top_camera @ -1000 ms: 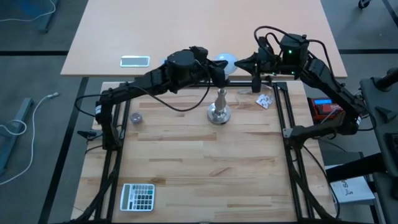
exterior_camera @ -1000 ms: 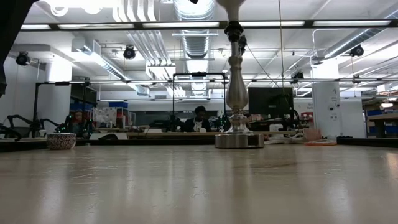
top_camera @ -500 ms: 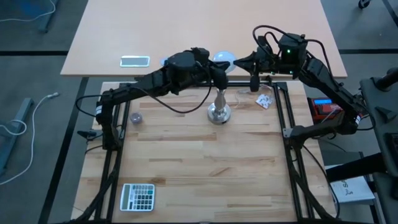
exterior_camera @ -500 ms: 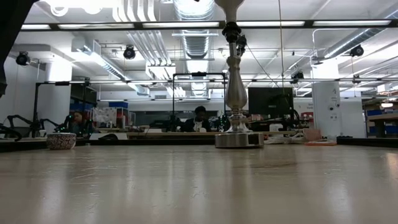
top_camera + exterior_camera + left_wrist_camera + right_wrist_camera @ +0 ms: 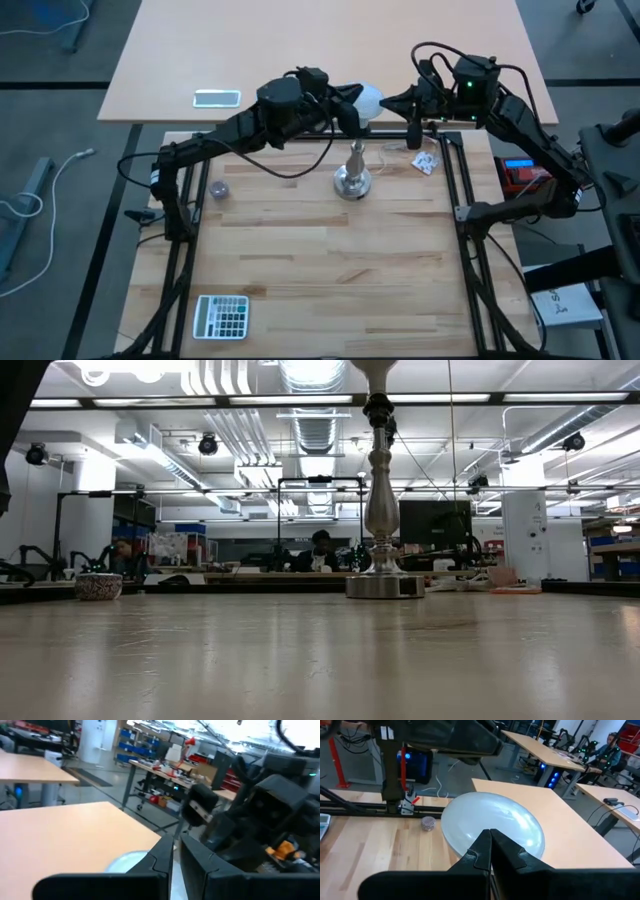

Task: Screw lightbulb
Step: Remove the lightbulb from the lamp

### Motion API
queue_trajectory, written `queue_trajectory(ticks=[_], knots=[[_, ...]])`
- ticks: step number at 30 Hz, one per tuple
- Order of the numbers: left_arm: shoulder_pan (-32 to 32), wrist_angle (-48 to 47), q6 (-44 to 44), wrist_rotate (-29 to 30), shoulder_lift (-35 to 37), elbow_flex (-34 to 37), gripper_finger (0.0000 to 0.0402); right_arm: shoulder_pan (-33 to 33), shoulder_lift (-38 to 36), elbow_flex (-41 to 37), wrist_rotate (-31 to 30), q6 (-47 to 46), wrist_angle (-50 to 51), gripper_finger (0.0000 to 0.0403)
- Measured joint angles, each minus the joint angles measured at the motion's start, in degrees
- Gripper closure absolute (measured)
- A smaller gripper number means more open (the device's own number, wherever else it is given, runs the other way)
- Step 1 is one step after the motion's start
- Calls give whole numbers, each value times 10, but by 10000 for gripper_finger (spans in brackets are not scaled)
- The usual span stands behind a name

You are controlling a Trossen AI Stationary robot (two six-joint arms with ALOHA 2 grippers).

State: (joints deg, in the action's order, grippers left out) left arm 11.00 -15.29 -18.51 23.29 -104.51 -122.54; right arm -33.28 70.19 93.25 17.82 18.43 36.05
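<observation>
My left gripper (image 5: 352, 108) is shut beside the white frosted lightbulb (image 5: 368, 99), which is still on the silver metal stand (image 5: 353, 176); right gripper (image 5: 392, 101) pinched shut.

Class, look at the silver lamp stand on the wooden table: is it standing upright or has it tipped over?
Upright. In the low view the silver lamp stand rises straight from its round base, flat on the wooden table; from above, its stem sits over the base.

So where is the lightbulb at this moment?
In the high view the lightbulb is up at the table's far edge, between the left hand and the right hand, on top of the metal stand.
</observation>
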Motion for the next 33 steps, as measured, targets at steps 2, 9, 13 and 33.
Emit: queue_trajectory(ticks=[2, 9, 13, 33], knots=[[5, -9, 1, 1, 0, 0, 381, 0, -2, 0, 0, -5, -3, 403], [17, -61, -13, 2, -1, 0, 381, 0, -3, 4, 0, -20, 1, 403], [18, -88, -21, 2, -2, 1, 381, 0, -3, 11, 0, -35, -1, 403], [14, -107, -88, -9, -2, 7, 381, 0, 7, 3, 20, -44, 10, 403]])
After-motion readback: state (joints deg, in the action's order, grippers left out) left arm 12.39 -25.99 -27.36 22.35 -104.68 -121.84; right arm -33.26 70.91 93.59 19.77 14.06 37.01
